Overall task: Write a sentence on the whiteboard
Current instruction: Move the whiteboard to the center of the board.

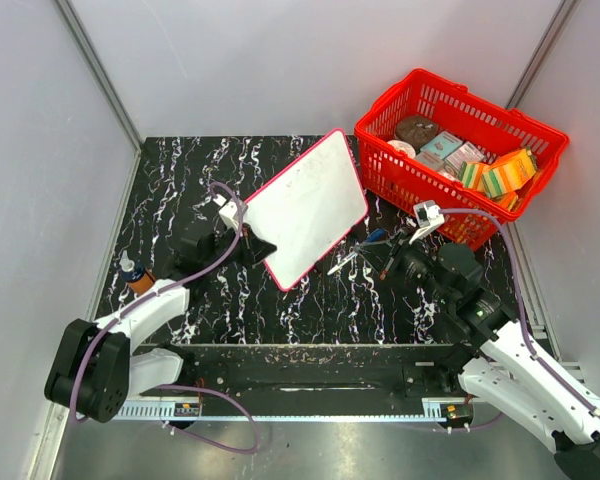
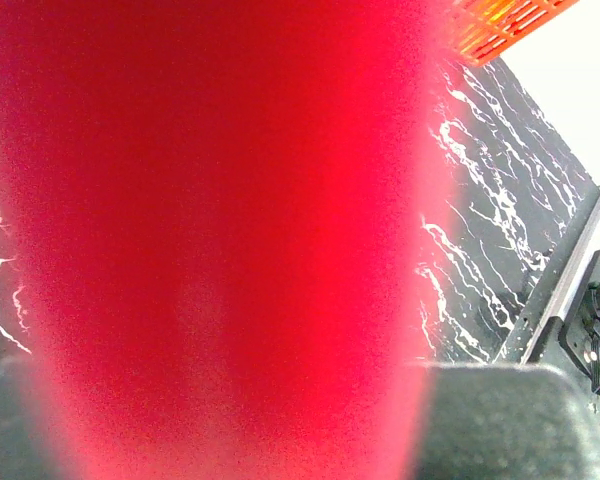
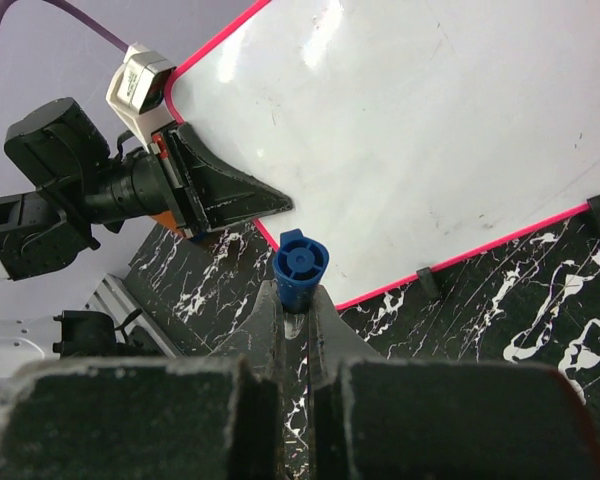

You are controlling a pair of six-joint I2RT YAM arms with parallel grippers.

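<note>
The left gripper's (image 1: pixel 252 243) jaws are clamped on the red rim of the whiteboard (image 1: pixel 305 210) at its left edge. In the left wrist view that rim fills most of the frame as a red blur. Further left, one small bottle (image 1: pixel 130 272) with a blue cap and orange label stands beside the left arm on the black, white-veined table (image 1: pixel 310 320). The one whiteboard sits near the table's middle, between the two arms. It is tilted up with its face turned toward the right arm, and I cannot tell whether its lower edge touches the table. The board is a rectangle with rounded corners and a thin red border. Its face is plain white, with faint grey smudges and some glare, and two small dark tabs show on the lower rim in the right wrist view. To its right, the right gripper (image 3: pixel 298 300) pinches one blue marker (image 3: pixel 300 272) between its fingers, the marker's end close to the board's lower corner. At far right stands one red basket (image 1: pixel 420 180) holding several packets, too jumbled to count.
</note>
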